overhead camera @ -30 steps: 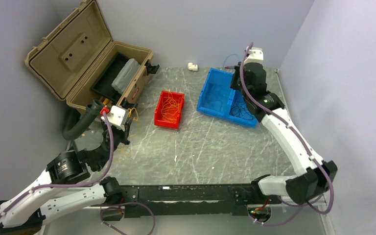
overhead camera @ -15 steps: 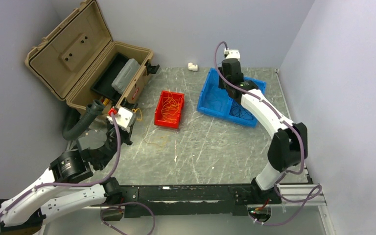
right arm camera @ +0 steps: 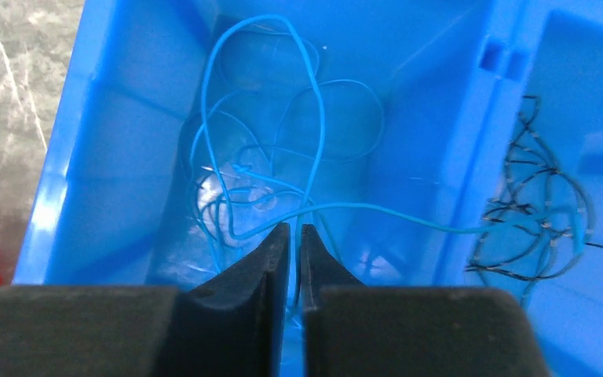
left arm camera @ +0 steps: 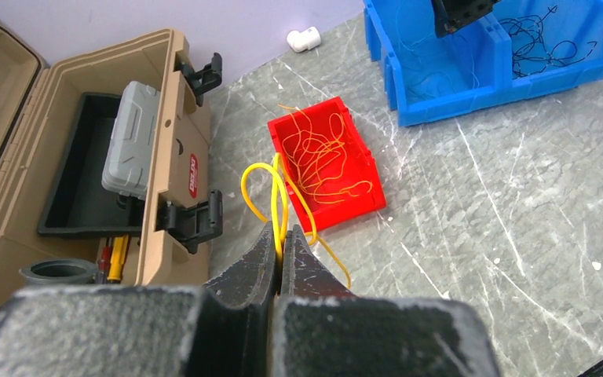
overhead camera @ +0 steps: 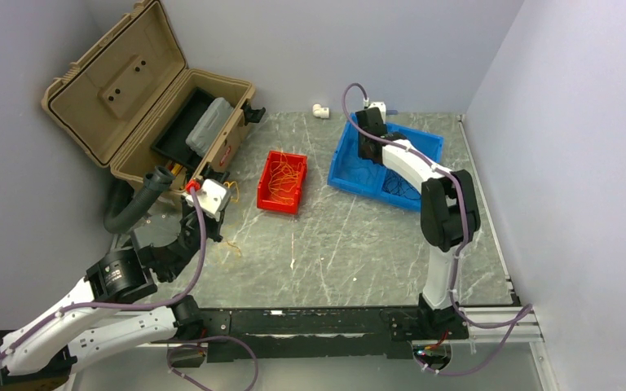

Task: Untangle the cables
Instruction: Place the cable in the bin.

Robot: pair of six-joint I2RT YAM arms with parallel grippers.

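Left gripper point(left arm camera: 281, 236): high over the near left part of the table point(left arm camera: 479, 236), jaws pressed together and pinching a yellow cable point(left arm camera: 243, 187).
Held yellow cable: rises from the fingertips in a narrow loop, and a loose end trails down to the right of the fingers. It hangs to the left of the red bin.
Red bin point(left arm camera: 353, 210): sits mid-table and holds a loose heap of yellow-orange cables point(left arm camera: 326, 153); a strand or two reach over its far rim.
Toolbox point(left arm camera: 174, 94): tan, lid open, to the left of the red bin. A grey case point(left arm camera: 132, 149) lies in its black tray.
Label point(left arm camera: 192, 174): a small red plate with white lettering on the toolbox front, too small to read.
Blue bin point(right arm camera: 86, 157): far right of the table, split by a divider into two compartments.
Right gripper point(right arm camera: 292, 228): lowered into the blue bin's left compartment, jaws starting to open around a blue cable point(right arm camera: 320, 126).
Blue cable: loops over the compartment floor, and one strand crosses the divider.
Dark cables point(right arm camera: 538, 212): tangled in the right compartment.
White fitting point(left arm camera: 305, 38): lies by the back wall.
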